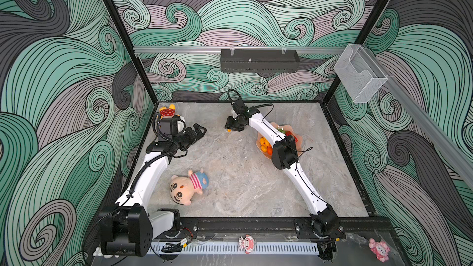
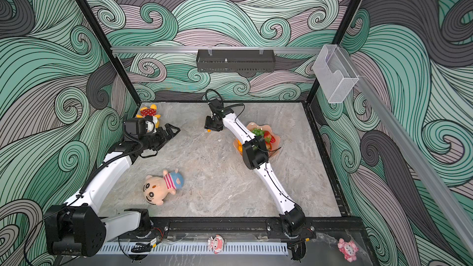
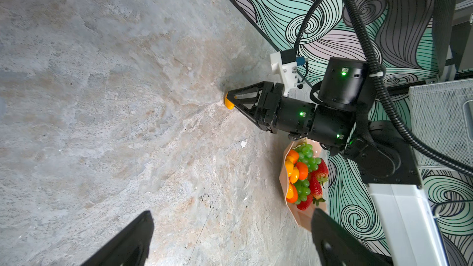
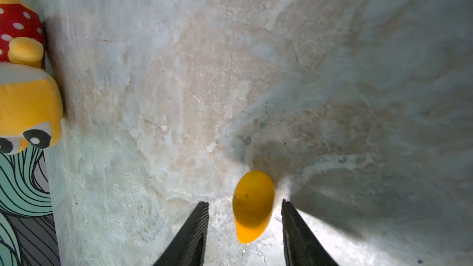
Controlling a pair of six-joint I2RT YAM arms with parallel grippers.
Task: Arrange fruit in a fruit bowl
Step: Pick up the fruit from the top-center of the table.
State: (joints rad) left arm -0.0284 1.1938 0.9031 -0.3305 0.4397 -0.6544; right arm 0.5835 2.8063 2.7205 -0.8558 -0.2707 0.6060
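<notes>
In both top views the white right arm (image 1: pixel 266 130) crosses the scalloped peach-pink fruit bowl (image 1: pixel 299 139) at far right, hiding some fruit (image 1: pixel 265 144); the left wrist view shows the left gripper (image 3: pixel 233 213) spread wide; the right wrist view shows the right gripper (image 4: pixel 244 201) parted loosely around a yellow-orange oval kumquat (image 4: pixel 253 205) on the marble tabletop (image 4: pixel 153 98), left of the bowl.

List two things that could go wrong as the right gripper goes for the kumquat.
1. The kumquat sits off-centre, near the tips of the open right gripper; closing may squeeze it out and send it rolling.
2. The bowl is already heaped with fruit; one more dropped on top may roll off.
</notes>
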